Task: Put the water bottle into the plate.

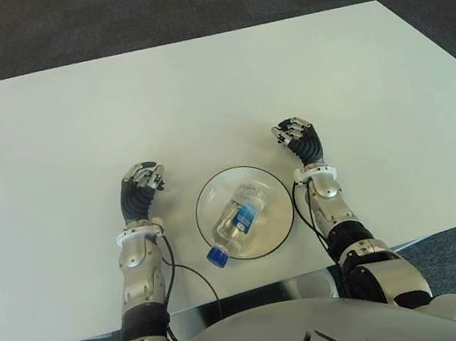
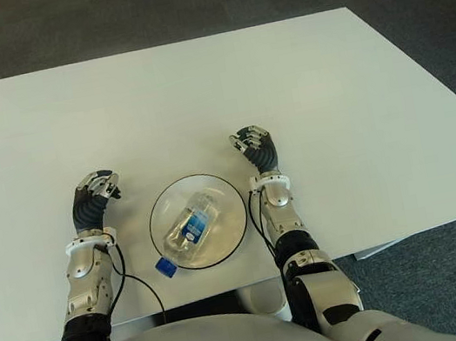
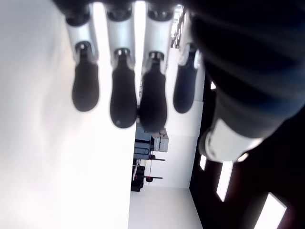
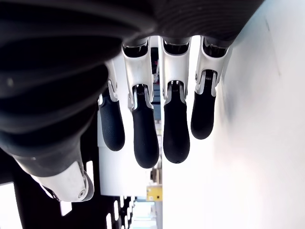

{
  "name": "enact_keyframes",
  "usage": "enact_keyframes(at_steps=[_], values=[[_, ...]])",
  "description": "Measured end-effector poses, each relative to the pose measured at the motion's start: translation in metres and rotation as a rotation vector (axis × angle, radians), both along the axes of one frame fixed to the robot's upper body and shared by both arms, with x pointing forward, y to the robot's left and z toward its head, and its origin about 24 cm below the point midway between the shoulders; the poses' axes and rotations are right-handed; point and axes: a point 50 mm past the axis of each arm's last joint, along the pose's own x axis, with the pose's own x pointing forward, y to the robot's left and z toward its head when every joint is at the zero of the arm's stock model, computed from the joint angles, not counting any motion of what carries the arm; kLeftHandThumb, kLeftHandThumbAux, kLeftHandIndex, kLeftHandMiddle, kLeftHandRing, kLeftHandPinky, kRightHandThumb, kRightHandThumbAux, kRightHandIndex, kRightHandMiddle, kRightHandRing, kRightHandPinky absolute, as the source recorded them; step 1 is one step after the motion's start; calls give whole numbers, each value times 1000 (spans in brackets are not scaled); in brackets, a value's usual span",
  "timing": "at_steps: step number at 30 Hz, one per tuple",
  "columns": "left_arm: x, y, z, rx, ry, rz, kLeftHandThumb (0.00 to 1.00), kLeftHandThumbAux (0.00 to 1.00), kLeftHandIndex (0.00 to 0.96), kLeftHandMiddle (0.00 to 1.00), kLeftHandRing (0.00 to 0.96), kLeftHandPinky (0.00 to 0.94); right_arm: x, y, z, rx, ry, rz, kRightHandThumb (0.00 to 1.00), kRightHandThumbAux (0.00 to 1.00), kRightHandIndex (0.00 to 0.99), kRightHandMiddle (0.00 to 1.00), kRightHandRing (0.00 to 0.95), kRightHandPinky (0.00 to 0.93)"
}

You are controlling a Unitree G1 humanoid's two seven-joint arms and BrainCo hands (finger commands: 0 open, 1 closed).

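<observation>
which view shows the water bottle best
The left eye view: the water bottle lies on its side in the plate, whole and unobstructed, its blue cap poking over the near rim. The right eye view shows the same slightly smaller. Neither wrist view shows it, only each hand's own empty, relaxed fingers.

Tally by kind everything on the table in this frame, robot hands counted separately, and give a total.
Water bottle, lying on its side in the plate, blue cap over the rim: 1
Glass plate: 1
Robot hands, holding nothing: 2, left hand left of the plate, right hand right of it
Total: 4
</observation>
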Motion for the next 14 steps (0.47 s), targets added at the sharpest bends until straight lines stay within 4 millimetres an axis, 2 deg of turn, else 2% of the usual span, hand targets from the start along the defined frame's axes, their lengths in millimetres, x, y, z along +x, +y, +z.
enact_keyframes(at_steps=[14], values=[[0,0,0,0,1,1,708,711,435,640,622,603,0,-1,0,9,0,10,706,727,435,652,646,647]])
